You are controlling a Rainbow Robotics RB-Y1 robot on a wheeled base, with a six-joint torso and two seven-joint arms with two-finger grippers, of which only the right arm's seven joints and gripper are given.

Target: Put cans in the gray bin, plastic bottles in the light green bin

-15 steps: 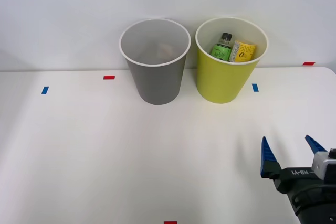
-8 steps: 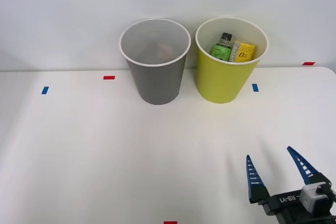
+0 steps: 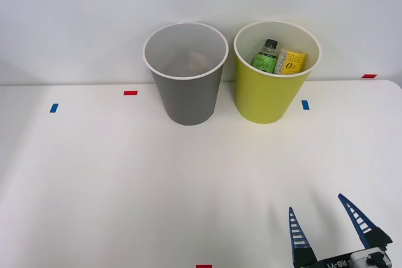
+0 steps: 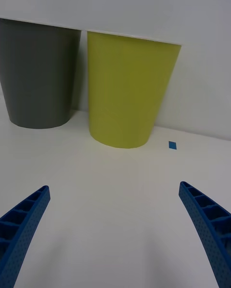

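Tool, right arm point(image 3: 331, 224): blue ribbed fingers spread wide, nothing between them, low over the white worktop point(image 3: 113, 180) at its near edge.

Gray bin point(image 3: 186, 73): well ahead of the tool and off to its left, upright; a pale object lies inside, too dim to identify.

Light green bin point(image 3: 276, 72): ahead of the tool, just beside the gray bin, upright. Holds both plastic bottles point(image 3: 278, 59), green-labelled one with black cap at left, yellow-labelled one touching it at right.

Blue tape mark point(image 3: 305, 105): on the worktop just right of the light green bin.

Risk, judged: sorting looks finished. A forward reach from here could clip a rim, because both bins look light and would tip easily.
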